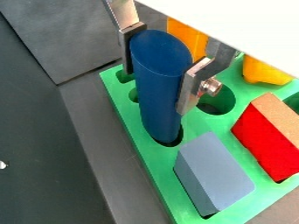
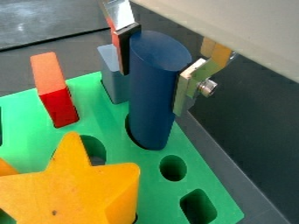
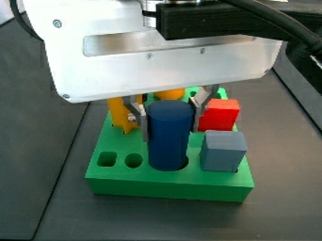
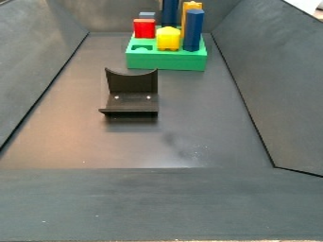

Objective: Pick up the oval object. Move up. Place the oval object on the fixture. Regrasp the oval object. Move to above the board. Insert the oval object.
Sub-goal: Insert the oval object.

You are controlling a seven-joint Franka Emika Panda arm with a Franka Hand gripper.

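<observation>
The oval object [image 1: 158,96], a tall navy peg with a flat oval top, stands upright with its lower end inside a hole of the green board [image 1: 140,166]. In both wrist views my gripper [image 1: 160,66] [image 2: 155,66] straddles the peg's upper part, one silver finger [image 2: 121,48] pressed on each side, shut on it. A side view shows the oval object [image 3: 169,141] near the front edge of the board [image 3: 164,184], under the white gripper body. The dark fixture [image 4: 128,92] sits on the floor well apart from the board [image 4: 164,59].
On the board a grey-blue cube [image 1: 212,175] stands right beside the peg, then a red block [image 1: 271,131]. An orange star [image 2: 70,188] rises on the other side. Two small open holes [image 3: 108,160] lie at the board's front corner. Sloped dark walls enclose the floor.
</observation>
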